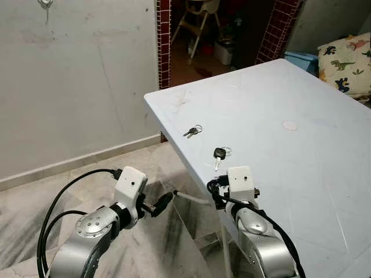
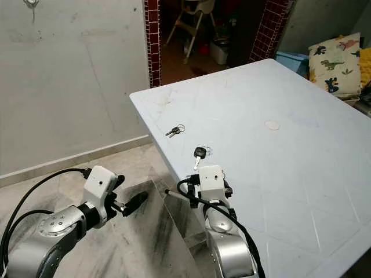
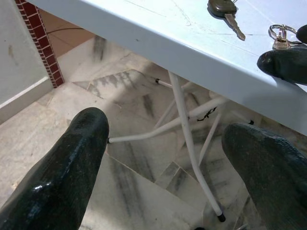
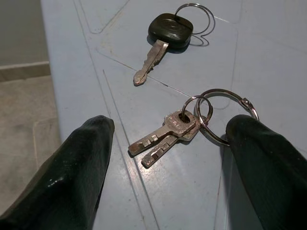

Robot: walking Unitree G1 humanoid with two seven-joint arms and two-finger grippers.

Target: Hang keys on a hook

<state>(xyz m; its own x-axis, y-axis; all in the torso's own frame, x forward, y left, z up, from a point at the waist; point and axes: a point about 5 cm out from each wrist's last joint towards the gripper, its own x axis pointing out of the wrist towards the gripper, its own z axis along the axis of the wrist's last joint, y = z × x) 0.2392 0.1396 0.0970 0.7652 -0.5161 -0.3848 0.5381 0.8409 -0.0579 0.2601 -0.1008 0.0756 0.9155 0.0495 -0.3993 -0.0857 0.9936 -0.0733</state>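
Status: early, nothing picked up or hung yet.

- Right gripper (image 4: 169, 127): fingers apart, low over the table (image 1: 301, 174) at its near edge. A bunch of silver keys (image 4: 165, 134) lies flat on the tabletop between the two fingers, with its ring (image 4: 225, 112) just beside one finger. Cannot tell if the ring and that finger touch. No grip on it.
- A black-headed key (image 4: 165, 29) on its own ring lies past the fingertips, further onto the table, untouched.
- Another small bunch of keys (image 1: 193, 131) lies beyond that again, well apart from the fingers.
- Left gripper (image 1: 162, 202): fingers apart, empty, off the table edge and near tabletop level. It points at the table legs (image 3: 189, 143) and the floor, so it looks idle.
- Hook (image 1: 45, 3): what looks like it is high on the wall, well away from both grippers and to the left. Too small to make out its shape. Nothing visibly hanging on it.

Done: as I read it, the right fingers are lined up either side of the silver bunch.

Left: close on the keys (flat on the surface, so the pinch may slip; the ring looks the better hold), lift, turn and walk to the wall, reach up, get the ring over the hook, let go.
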